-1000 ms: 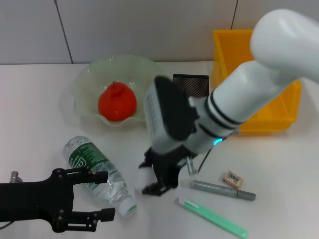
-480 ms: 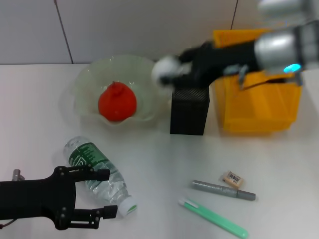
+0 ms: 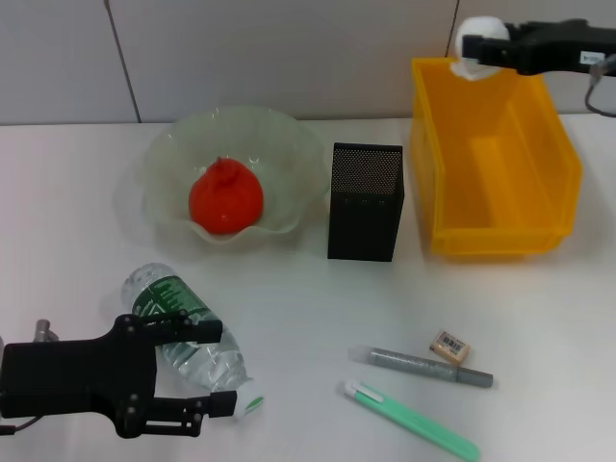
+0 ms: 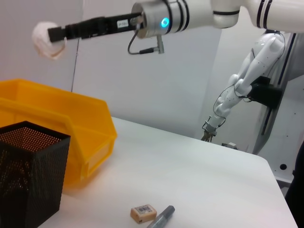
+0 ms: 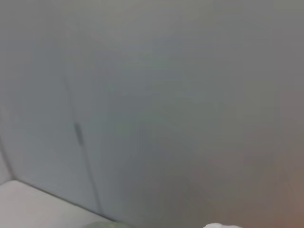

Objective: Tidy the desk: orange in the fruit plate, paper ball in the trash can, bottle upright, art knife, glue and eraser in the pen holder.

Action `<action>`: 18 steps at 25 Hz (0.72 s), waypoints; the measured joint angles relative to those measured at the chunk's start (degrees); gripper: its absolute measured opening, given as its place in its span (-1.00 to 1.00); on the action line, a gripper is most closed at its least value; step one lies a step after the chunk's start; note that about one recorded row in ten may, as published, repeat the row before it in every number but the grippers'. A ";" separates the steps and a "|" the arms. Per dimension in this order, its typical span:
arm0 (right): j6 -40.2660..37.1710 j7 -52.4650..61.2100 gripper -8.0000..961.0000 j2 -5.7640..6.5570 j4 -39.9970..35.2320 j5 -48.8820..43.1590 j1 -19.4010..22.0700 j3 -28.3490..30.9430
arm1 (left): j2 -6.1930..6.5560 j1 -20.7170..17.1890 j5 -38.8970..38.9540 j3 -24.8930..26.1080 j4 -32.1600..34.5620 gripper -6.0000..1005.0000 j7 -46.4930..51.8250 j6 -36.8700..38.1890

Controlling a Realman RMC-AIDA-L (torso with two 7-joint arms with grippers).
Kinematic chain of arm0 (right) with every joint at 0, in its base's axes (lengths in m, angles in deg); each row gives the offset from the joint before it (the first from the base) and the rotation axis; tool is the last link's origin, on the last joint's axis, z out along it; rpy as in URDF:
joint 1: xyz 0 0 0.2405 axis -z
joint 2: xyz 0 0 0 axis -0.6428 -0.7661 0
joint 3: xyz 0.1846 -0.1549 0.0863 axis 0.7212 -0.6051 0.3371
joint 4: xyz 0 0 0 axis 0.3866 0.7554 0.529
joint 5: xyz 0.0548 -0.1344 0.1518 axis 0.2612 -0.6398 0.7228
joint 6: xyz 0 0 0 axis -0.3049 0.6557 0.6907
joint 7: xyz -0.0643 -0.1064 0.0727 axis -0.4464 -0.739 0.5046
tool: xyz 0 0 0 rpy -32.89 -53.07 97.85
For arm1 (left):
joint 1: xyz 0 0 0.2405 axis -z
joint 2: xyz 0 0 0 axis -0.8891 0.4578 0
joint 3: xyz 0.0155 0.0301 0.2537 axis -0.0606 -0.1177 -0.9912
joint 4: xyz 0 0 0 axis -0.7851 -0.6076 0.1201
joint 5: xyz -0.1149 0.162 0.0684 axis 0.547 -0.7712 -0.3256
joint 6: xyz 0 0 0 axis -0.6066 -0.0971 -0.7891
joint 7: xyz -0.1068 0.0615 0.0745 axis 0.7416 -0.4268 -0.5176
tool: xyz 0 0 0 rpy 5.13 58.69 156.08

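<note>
Paper ball sits clamped in the right pincer above the trash can, two o'clock; left pincer, fingers apart, hovers above the bottle at seven.

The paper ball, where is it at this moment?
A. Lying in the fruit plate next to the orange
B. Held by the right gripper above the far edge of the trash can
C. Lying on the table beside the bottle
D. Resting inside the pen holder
B: the right gripper holds the paper ball in the air above the far rim of the trash can.
</note>
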 joint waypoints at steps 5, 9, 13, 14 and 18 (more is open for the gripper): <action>4.96 2.72 0.31 1.74 7.11 -3.72 -2.63 -0.73 | -0.13 0.11 0.03 0.01 -0.03 0.68 -0.10 -0.15; 9.49 6.07 0.34 0.72 7.87 -10.26 -3.68 -0.70 | -0.13 0.01 0.03 0.44 0.06 0.68 -0.11 -0.10; 9.76 6.37 0.36 0.01 6.99 -11.23 -3.76 -0.66 | -0.12 -0.14 0.04 0.52 0.20 0.68 -0.09 0.13; 9.69 6.37 0.37 -0.05 6.61 -11.23 -3.75 -0.65 | -0.12 -0.17 0.04 0.52 0.22 0.68 -0.08 0.15; 9.74 6.40 0.43 -0.30 5.93 -11.23 -3.51 -0.61 | -0.11 -0.21 0.03 0.53 0.22 0.68 -0.08 0.15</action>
